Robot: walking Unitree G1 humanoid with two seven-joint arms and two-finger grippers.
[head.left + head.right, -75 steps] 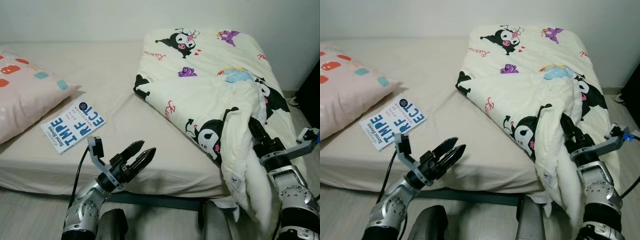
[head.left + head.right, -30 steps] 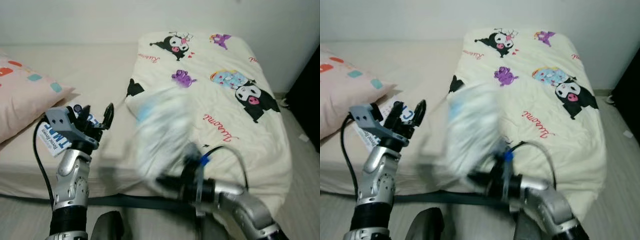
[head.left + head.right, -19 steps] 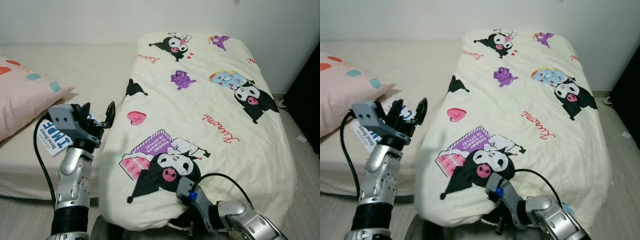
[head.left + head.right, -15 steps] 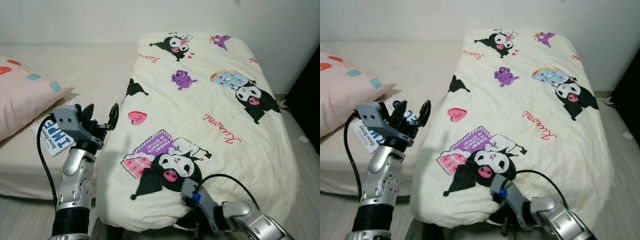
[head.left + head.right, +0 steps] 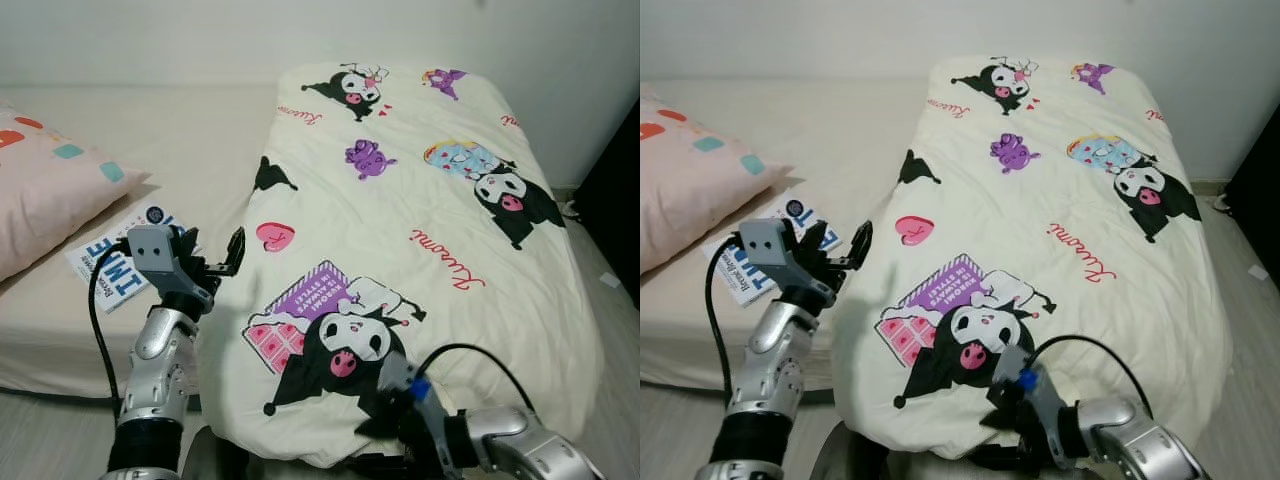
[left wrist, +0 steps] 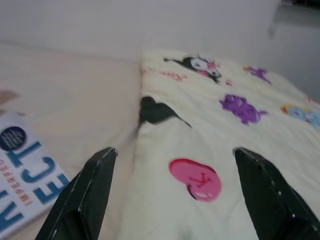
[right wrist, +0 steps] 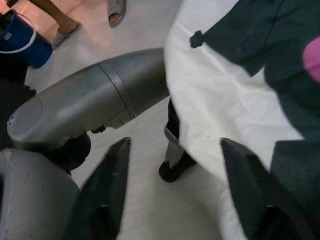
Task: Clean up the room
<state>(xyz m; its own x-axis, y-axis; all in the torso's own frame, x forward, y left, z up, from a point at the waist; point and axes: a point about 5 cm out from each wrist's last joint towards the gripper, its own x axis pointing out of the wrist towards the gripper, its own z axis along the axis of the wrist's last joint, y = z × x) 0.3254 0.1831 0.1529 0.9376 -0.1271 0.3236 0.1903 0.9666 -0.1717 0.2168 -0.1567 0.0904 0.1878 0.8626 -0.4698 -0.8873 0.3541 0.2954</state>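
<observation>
A cream cartoon-print blanket [image 5: 400,220] lies spread flat over the right half of the bed [image 5: 190,140], and its near edge hangs over the bed's front. My left gripper [image 5: 210,252] is raised and open at the blanket's left edge, near a pink heart print [image 6: 196,179]. The book [image 5: 108,262] lies just to its left, beside the pink pillow [image 5: 40,195]. My right arm [image 5: 495,445] reaches in low over the hanging blanket edge. The right gripper [image 7: 175,145] is open there, with the white blanket hem [image 7: 220,115] in front of its fingers.
A wall runs behind the bed and dark furniture [image 5: 620,170] stands at the right. Seen from the right wrist, my grey leg [image 7: 85,110] is on the floor, with a blue bucket [image 7: 17,42] and a person's slippered feet [image 7: 116,11] beyond it.
The right gripper swept the bunched blanket across the bed and let it go; it now lies spread flat. My left arm moved from the bed's front to the blanket's left edge.
</observation>
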